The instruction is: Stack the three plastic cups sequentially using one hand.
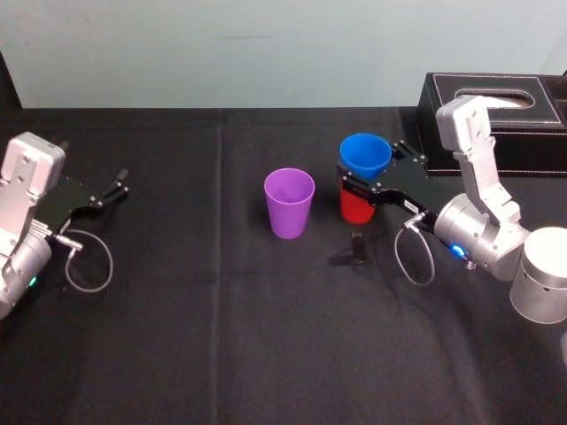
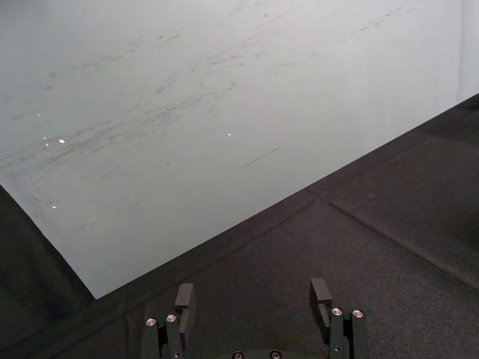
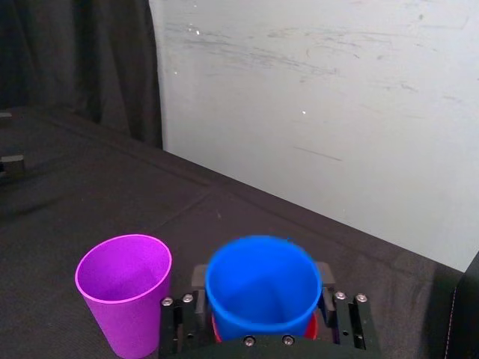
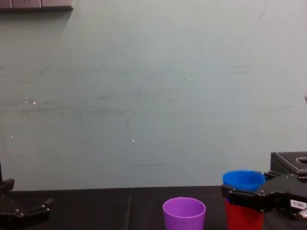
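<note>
Black counter point(image 1: 221, 336). Right gripper point(image 1: 363, 181) opening around red cup point(image 1: 356, 209), blue cup point(image 1: 364, 152) nested inside, at 3 o'clock of purple cup point(image 1: 289, 202). Left gripper point(image 1: 115, 189) parked at 9 o'clock, fingers apart. Last step, I'd say: you pick up purple and lower it into blue.

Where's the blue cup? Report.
Head view, right of centre: the blue cup sits nested in the red cup, the right gripper opening around it; purple cup leftward.

Even overhead light brightens the pale wall point(image 4: 144, 96) while the black surface point(image 1: 221, 336) stays dim, with a faint shadow point(image 1: 350, 254) at six o'clock below the blue cup point(image 1: 364, 152) being released by the right end effector point(image 1: 372, 174).
</note>
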`<state>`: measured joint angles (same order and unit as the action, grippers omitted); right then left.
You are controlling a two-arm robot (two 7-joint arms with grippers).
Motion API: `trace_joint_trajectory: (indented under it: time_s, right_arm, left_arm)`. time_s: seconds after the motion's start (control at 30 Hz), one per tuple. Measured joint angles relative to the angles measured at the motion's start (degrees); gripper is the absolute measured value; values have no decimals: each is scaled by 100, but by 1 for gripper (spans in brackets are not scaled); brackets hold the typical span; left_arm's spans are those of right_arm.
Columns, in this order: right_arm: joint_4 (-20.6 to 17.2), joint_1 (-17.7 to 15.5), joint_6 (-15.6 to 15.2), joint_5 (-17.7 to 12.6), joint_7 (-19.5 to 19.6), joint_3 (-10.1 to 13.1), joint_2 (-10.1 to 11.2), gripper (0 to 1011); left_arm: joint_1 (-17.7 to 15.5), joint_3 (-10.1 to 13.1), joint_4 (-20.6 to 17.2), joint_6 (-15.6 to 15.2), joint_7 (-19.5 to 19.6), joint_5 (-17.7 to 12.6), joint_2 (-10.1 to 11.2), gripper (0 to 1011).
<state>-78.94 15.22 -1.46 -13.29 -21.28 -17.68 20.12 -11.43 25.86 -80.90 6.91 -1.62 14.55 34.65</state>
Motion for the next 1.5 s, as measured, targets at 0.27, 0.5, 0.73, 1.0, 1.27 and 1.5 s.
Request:
trace_joint_trajectory:
  time_s: [0.27,0.5,0.73,1.0,1.27,1.5]
  right_arm:
    - [-5,0,-4,-2,0,0,4,1000]
    - [-7,0,-7,-7,1,0,4,1000]
    - [-128,-54,29,44,45,4,31,1000]
    - [-585,-307,22,93,122,117,135,1000]
    - [-1251,-832,-173,-170,-81,232,398,1000]
    - [-1636,-1276,-142,-366,-230,241,602,1000]
  left_arm:
    - [0,0,0,0,0,0,0,1005]
    - [0,0,0,0,0,0,0,1005]
    - [0,0,0,0,0,0,0,1005]
    - [0,0,0,0,0,0,0,1005]
    - [0,0,0,0,0,0,0,1005]
    - [0,0,0,0,0,0,0,1005]
